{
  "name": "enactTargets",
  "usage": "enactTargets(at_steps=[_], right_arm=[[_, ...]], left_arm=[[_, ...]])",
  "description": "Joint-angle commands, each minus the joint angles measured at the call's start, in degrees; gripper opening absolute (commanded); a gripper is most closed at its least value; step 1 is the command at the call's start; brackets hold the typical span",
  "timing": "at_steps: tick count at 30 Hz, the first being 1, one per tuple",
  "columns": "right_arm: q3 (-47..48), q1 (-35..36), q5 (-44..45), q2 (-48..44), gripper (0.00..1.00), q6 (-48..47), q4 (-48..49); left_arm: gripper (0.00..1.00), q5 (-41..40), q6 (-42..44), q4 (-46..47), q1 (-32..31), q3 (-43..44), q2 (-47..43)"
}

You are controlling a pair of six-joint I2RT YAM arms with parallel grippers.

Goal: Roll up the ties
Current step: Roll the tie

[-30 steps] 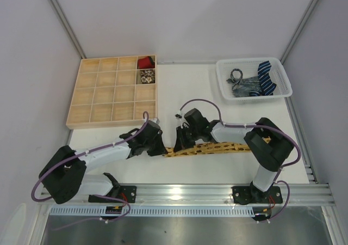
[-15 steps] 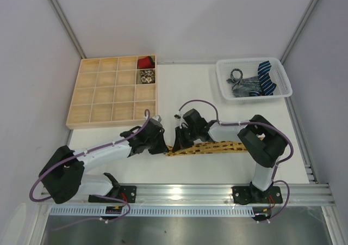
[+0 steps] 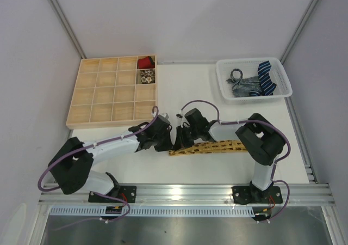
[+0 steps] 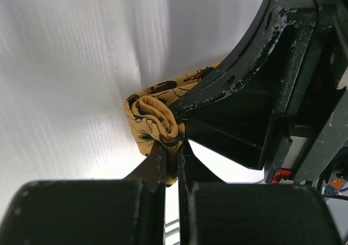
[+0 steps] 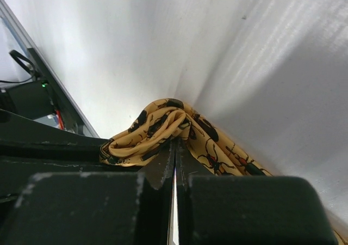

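A mustard-yellow tie (image 3: 215, 146) with dark beetle prints lies across the table, its left end curled into a small loose roll (image 4: 154, 117). My left gripper (image 3: 165, 142) is shut on that roll, and fabric shows between its jaws (image 4: 171, 149). From the other side, my right gripper (image 3: 180, 140) is shut with its tips pinching a fold of the same roll (image 5: 175, 142); the tie's length (image 5: 228, 158) trails off to the right. The two grippers nearly touch. More ties, a navy striped one (image 3: 266, 74) and a grey one (image 3: 243, 85), lie in a basket.
The white basket (image 3: 224, 79) stands at the back right. A wooden compartment tray (image 3: 103, 95) sits at the back left, with a red roll (image 3: 144, 63) and a pale patterned roll (image 3: 145, 77) in its right column. Purple cables loop over both arms.
My left arm has swung right, bringing its gripper close against the right gripper. The tie's left end has shifted slightly right and bunched up more.
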Motion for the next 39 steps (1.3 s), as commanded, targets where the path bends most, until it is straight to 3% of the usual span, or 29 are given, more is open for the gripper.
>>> enactTargets(at_steps=[1, 16, 25, 39], right_arm=[[-1.22, -0.16, -5.31, 0.72, 0.00, 3.42, 7.62], [-3.16, -2.45, -8.83, 0.28, 0.01, 2.37, 8.51], [0.88, -4.65, 2.32, -7.97, 0.01, -5.36, -8.01], [-6.67, -9.22, 8.22, -12.03, 0.01, -5.98, -10.04]], left_arm=[[0.01, 2.61, -2.26, 5.33, -1.29, 3.61, 2.16], [0.00, 4.11, -1.05, 1.66, -1.99, 11.70, 10.77], [0.00, 4.11, 0.01, -1.78, -2.08, 13.46, 14.21], [0.00, 2.35, 0.72, -4.07, -3.49, 17.15, 17.98]])
